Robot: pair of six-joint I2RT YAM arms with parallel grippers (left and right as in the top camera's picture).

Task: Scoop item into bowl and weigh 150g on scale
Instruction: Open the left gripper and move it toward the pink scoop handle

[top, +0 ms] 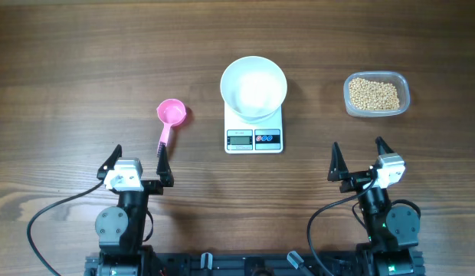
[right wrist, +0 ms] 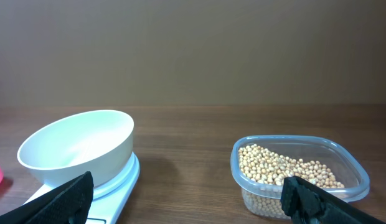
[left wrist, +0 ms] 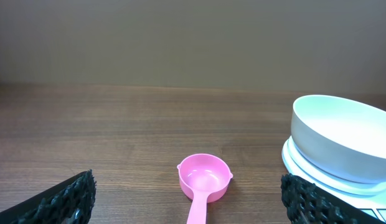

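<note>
White bowl (top: 253,87) empty, sitting on scale (top: 253,140), mid table (top: 69,69). Scale display on near edge, digits too small to read. Beans (top: 375,93) in clear tub (top: 404,84), right of scale, apart from it. Pink scoop (top: 171,113) flat on table left of scale, cup end far, handle pointing near. Left jaws wide open, gripping nothing, just near of scoop handle. Right jaws wide open, gripping nothing, near side of tub, well apart.
</note>
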